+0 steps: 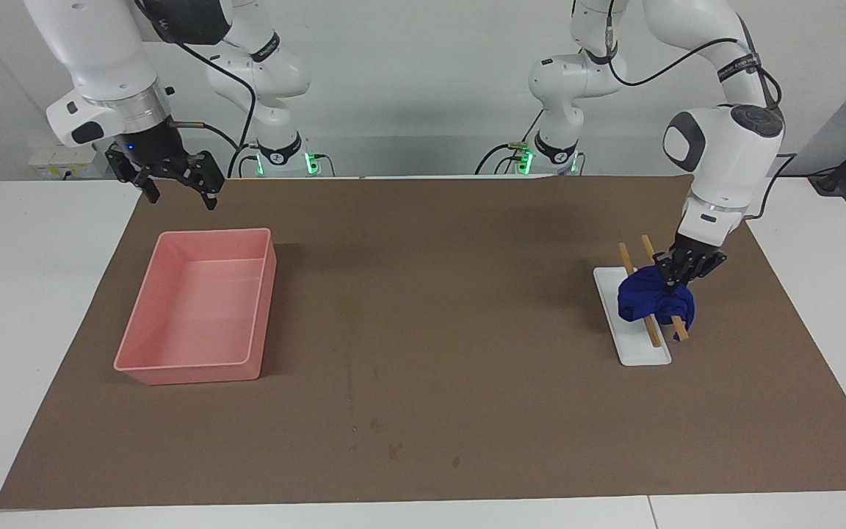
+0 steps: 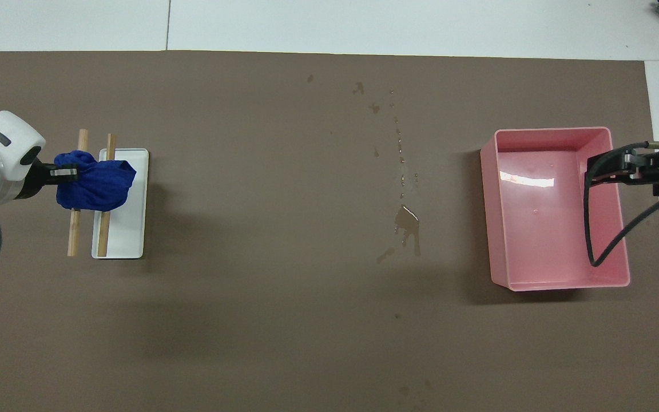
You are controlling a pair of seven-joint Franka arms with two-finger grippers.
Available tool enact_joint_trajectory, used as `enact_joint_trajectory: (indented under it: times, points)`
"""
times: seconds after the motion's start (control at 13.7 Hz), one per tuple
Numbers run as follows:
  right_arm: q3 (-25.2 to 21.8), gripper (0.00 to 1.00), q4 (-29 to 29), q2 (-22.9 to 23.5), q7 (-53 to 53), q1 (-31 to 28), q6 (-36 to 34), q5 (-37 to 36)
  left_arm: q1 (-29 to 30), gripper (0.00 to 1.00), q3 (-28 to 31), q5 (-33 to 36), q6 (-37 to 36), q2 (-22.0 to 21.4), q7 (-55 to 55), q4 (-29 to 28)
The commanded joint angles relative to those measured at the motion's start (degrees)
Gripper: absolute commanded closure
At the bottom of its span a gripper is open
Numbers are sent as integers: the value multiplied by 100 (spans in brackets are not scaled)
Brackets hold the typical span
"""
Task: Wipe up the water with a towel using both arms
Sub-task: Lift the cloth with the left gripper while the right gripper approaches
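Note:
The deep-blue towel (image 1: 654, 301) (image 2: 98, 186) lies bunched over two wooden rods (image 1: 623, 253) (image 2: 72, 234) on a small white tray (image 1: 640, 353) (image 2: 126, 243) at the left arm's end of the table. My left gripper (image 1: 676, 275) (image 2: 69, 170) is shut on the towel's upper edge, at the side nearer the robots. A water puddle (image 2: 407, 220) with a trail of drops marks the middle of the brown mat; the drops (image 1: 392, 448) show faintly in the facing view. My right gripper (image 1: 181, 198) (image 2: 595, 171) waits open in the air over the pink tray's edge.
A pink plastic tray (image 1: 195, 367) (image 2: 558, 130) stands at the right arm's end of the mat. A black cable (image 2: 590, 229) of the right arm hangs over it. The brown mat (image 1: 467, 330) covers most of the white table.

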Motion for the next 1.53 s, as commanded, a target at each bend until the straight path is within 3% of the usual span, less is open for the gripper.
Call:
enact_joint_trajectory:
  times: [0.0, 0.22, 0.36, 0.51, 0.73, 1.02, 1.31, 1.46]
  points:
    - [19, 0, 32, 13, 76, -22, -23, 23, 28, 100, -22, -5, -897, 38, -128, 667]
    - [19, 0, 32, 22, 138, -22, -6, 373, 11, 100, -31, -547, -2171, -50, -1055, 1257]
    - [19, 0, 40, 22, 339, -5, 20, 663, 11, 100, -31, -1425, -2840, -163, -2362, 1416]
    - [28, 0, 67, 30, 1319, 249, 213, 980, -85, 100, -66, -2007, -3097, -252, -4083, 1408]
    - [63, 0, 75, 65, 3007, 671, 520, 1051, -174, 100, -232, -3156, -3194, -339, -5660, 1373]
    - [63, 1, 58, 118, 5062, 1136, 1143, 1718, -218, 100, -742, -4055, -2976, -454, -7551, 1390]
    - [63, 5, 75, 346, 7068, 1734, 1716, 2288, -227, 100, -1120, -4803, -2476, -700, -8310, 1347]
    - [63, 4, 58, 443, 7493, 1806, 1778, 2571, -340, 100, -1348, -4988, -1845, -718, -8634, 1338]
